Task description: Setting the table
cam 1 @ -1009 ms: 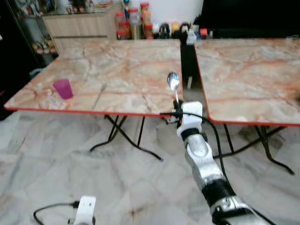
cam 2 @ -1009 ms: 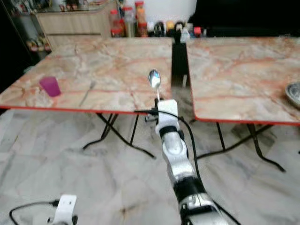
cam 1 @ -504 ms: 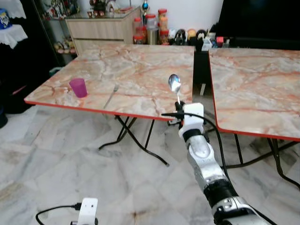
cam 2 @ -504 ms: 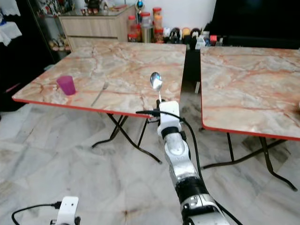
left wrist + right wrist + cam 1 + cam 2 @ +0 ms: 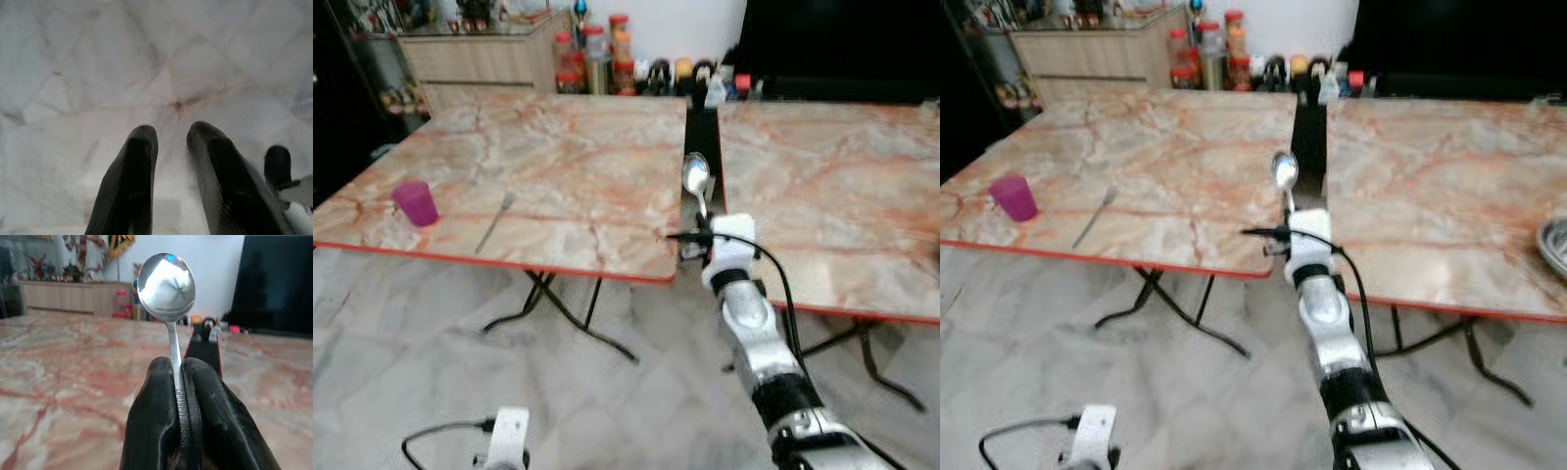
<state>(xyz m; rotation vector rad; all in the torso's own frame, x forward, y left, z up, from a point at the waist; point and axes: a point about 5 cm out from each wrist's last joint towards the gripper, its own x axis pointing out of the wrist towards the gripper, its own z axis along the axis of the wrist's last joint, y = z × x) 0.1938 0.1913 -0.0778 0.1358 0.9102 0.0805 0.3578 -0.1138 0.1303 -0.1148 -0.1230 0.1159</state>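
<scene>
The right wrist view gives the close detail: the right gripper [image 5: 180, 382] has its two black fingers [image 5: 151, 431] pressed together on the handle of a spoon [image 5: 167, 281], bowl upward, with lettering on the handle between the fingers. The head views give the setting instead. There the right arm reaches forward and up, its gripper [image 5: 705, 227] at the near edge of the left table [image 5: 568, 157], beside the gap between it and the right table [image 5: 832, 186]. The spoon [image 5: 696, 179] stands nearly upright above that edge.

On the left table lie a fork [image 5: 495, 222], well left of the spoon, and a purple cup [image 5: 415, 203] further left, near the table's corner. The right eye view alone shows what may be a metal bowl [image 5: 1554, 245], blurred, on the right table, cut off by the picture's right edge.

The left gripper [image 5: 171, 142] hangs low, pointing at the marble floor [image 5: 98, 73], its fingers [image 5: 132, 181] slightly parted and empty.
</scene>
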